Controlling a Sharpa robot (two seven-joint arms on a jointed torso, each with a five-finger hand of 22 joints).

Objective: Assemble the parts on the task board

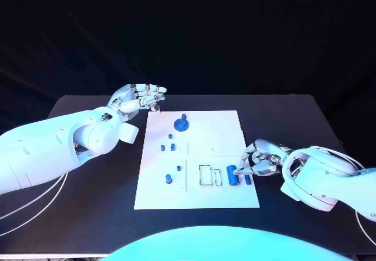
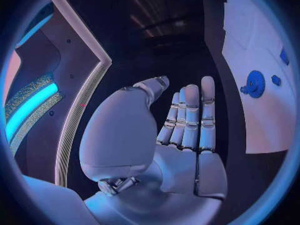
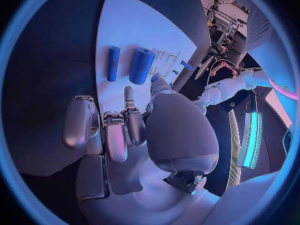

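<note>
Centrally on the black table [image 1: 298, 111] lies the white board [image 1: 215, 196]; left hand [image 1: 137, 98] hovers empty beyond its far corner, right hand [image 1: 258, 160] empty, half-curled beside two blue cylinders [image 1: 232, 175].

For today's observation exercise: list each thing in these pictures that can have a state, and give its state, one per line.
left hand: open, holding nothing, off the board's far left corner.
right hand: fingers curled, at the board's right edge, holding nothing.
task board: lying flat on the table.
blue gear: seated flat on the board.
two blue cylinders: lying on the board by the right hand.
</note>
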